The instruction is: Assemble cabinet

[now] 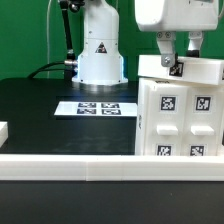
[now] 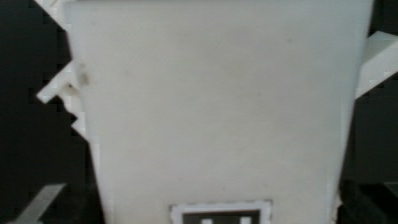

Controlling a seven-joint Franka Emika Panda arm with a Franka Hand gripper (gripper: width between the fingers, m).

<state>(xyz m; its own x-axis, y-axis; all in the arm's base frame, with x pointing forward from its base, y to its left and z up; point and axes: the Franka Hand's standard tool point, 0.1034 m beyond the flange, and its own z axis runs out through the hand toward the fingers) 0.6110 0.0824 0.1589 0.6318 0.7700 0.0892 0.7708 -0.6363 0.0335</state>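
Note:
The cabinet [image 1: 182, 115] is a large white box standing at the exterior view's right, with small tagged fronts facing the camera. A flat white slab [image 1: 200, 70] with a small tag lies across its top. My gripper [image 1: 178, 58] hangs straight down over the slab, its dark fingertips on either side of the slab. The fingers are wide apart; I cannot tell whether they hold anything. In the wrist view the broad white top of the slab [image 2: 214, 110] fills the picture, with a tag [image 2: 222, 213] at one edge. My fingers show at the lower corners there.
The marker board [image 1: 98, 108] lies flat on the black table in front of the robot base [image 1: 100, 55]. A white wall [image 1: 90, 166] runs along the table's near edge. A small white piece [image 1: 3, 130] sits at the exterior view's far left.

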